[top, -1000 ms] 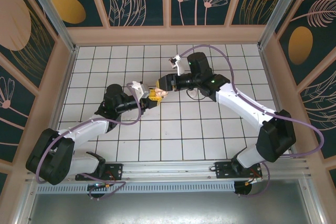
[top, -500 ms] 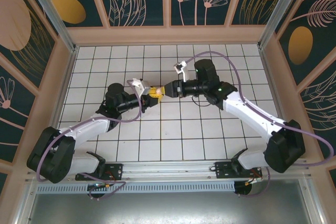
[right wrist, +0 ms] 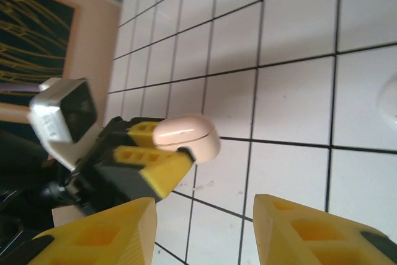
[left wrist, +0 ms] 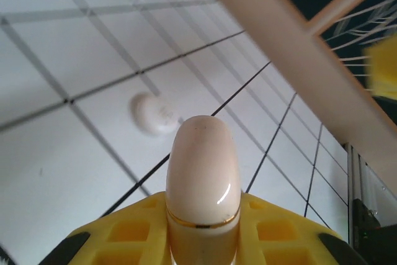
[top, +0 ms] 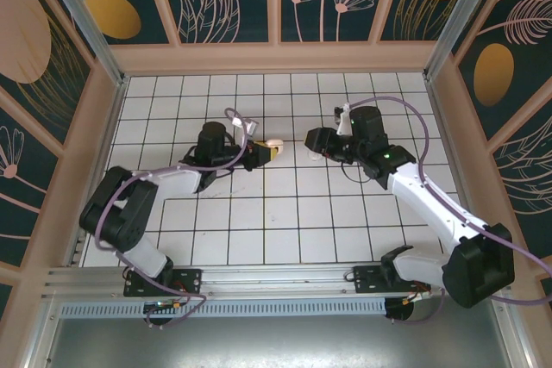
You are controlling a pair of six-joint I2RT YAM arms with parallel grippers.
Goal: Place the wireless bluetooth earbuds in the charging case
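Grips the case [left wrist: 203,172] in the left pincer [top: 261,153], jaws closed tight on its lower end, held up off the bench [top: 285,213] near the middle, long axis running out past the fingertips toward the right arm. Faces that free rounded end with the right pincer [right wrist: 205,215], part-open and empty, near but apart on the case's right. Looks lidded shut, though the seam sits half hidden between the jaws.

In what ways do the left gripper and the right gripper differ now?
The left gripper is shut on the charging case; the right gripper stands open. The left gripper carries something; the right gripper is empty, apart from the case. Both have yellow fingers and face each other.
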